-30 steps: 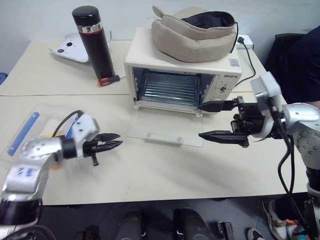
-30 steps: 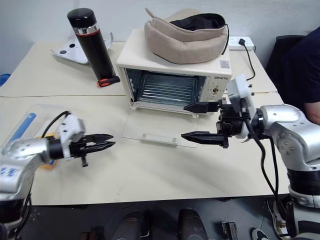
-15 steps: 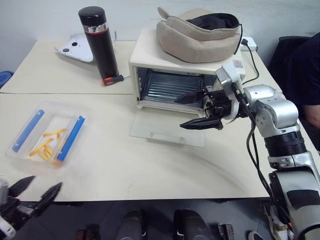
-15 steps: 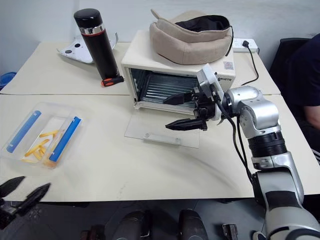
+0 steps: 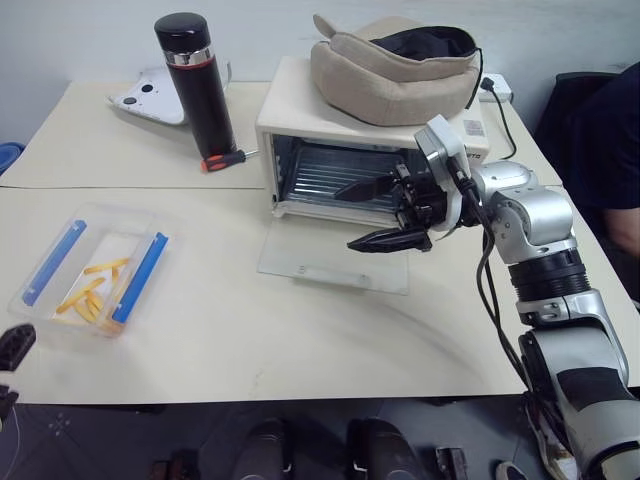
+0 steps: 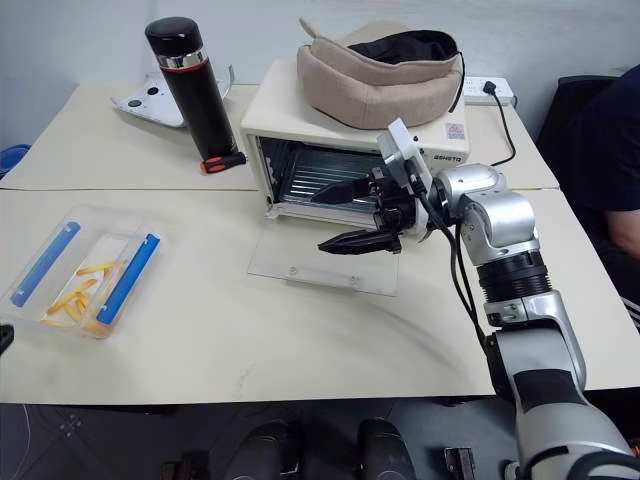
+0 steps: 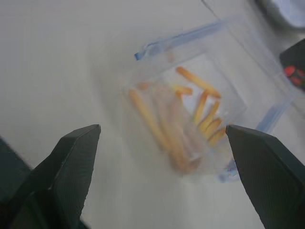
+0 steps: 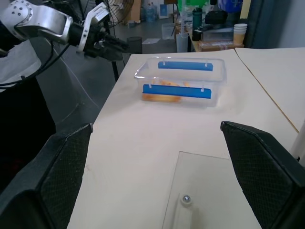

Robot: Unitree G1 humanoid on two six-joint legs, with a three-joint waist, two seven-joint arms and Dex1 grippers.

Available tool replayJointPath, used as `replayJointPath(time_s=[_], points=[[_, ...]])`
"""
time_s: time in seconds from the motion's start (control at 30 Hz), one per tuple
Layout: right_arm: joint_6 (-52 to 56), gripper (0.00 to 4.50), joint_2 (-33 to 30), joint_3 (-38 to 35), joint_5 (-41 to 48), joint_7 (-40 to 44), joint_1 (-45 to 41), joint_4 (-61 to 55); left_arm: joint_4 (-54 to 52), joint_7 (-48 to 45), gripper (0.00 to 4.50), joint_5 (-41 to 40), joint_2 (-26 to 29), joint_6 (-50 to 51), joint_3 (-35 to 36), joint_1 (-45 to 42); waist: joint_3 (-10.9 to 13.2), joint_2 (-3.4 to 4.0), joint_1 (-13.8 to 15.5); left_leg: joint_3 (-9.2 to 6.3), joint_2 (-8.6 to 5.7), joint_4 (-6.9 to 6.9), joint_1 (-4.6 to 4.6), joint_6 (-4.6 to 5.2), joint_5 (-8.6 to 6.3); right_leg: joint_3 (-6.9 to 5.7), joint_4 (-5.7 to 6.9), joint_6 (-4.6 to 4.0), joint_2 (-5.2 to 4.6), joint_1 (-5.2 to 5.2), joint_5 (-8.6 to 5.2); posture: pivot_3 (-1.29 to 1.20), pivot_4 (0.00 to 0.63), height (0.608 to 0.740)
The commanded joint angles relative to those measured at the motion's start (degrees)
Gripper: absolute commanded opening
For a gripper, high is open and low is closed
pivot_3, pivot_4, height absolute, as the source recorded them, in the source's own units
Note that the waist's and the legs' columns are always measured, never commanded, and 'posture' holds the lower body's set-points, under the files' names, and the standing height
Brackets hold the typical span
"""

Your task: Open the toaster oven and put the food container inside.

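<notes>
Clear food container (image 5: 88, 270) sits on the counter (image 5: 300, 340), well left of the open toaster oven (image 5: 350, 165); right tool (image 5: 385, 215) gapes before it, left tool (image 8: 102, 40) open, blurred in its wrist view

The right arm (image 5: 540, 250) is made of rounded silver-grey metal sections with black ribbed joints between them. A black cable (image 5: 490, 300) runs loosely along it. At its wrist sits a small white box-shaped block (image 5: 438, 145). The right hand (image 5: 385, 215) has two black, tapered, pointed fingers. The left hand (image 8: 112, 45) has the same black fingers, a white wrist block and a silver forearm with a dark cable.
</notes>
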Motion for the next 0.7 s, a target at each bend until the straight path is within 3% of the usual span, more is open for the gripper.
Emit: replayJointPath(time_s=[0.03, 0.23, 0.47, 0.57, 0.7], points=[[1.11, 4.50, -0.39, -1.85, 0.75, 0.49, -0.03, -2.46, 0.22, 7.95, 4.47, -2.36, 3.12, -5.49, -4.53, -3.62, 0.00, 0.00, -0.09, 0.00, 0.00, -0.01, 0.00, 0.06, 0.04, 0.00, 0.00, 0.00, 0.01, 0.00, 0.00, 0.00, 0.150, 0.740], [2.97, 4.50, -0.97, -3.48, 1.58, -1.88, 2.30, -5.91, 8.88, 17.65, 4.47, -2.36, 8.12, -4.88, -10.30, -11.26, 0.00, 0.00, -0.15, 0.05, 0.03, -0.08, -0.01, 0.05, 0.05, -0.02, -0.01, -0.02, 0.12, -0.03, -0.01, 0.00, 0.150, 0.740], [4.70, 4.50, -2.06, -5.81, 2.19, -5.47, 6.36, -11.40, 17.87, 23.81, 4.47, -2.36, 13.70, -0.90, -17.36, -26.95, -0.01, -0.02, 0.29, 0.04, 0.01, 0.00, -0.02, 0.04, 0.12, -0.03, 0.03, -0.01, 0.13, 0.00, -0.01, 0.00, 0.150, 0.740], [5.28, 4.50, -3.04, -6.44, 1.86, -7.11, 8.45, -14.23, 19.37, 24.82, 3.94, -2.36, 14.25, 1.36, -19.42, -29.41, -0.02, -0.03, 0.27, 0.03, 0.00, -0.02, -0.03, 0.04, 0.12, -0.04, 0.08, 0.01, 0.14, 0.00, 0.00, 0.00, 0.150, 0.740], [6.67, 4.50, -4.44, -7.67, 2.51, -8.71, 10.35, -16.07, 19.89, 26.82, 2.77, -2.36, 13.32, 2.46, -17.78, -29.31, -0.02, -0.03, 0.05, 0.06, 0.01, -0.05, -0.03, 0.04, 0.13, -0.03, 0.13, 0.03, 0.16, 0.00, 0.01, 0.00, 0.150, 0.740]])
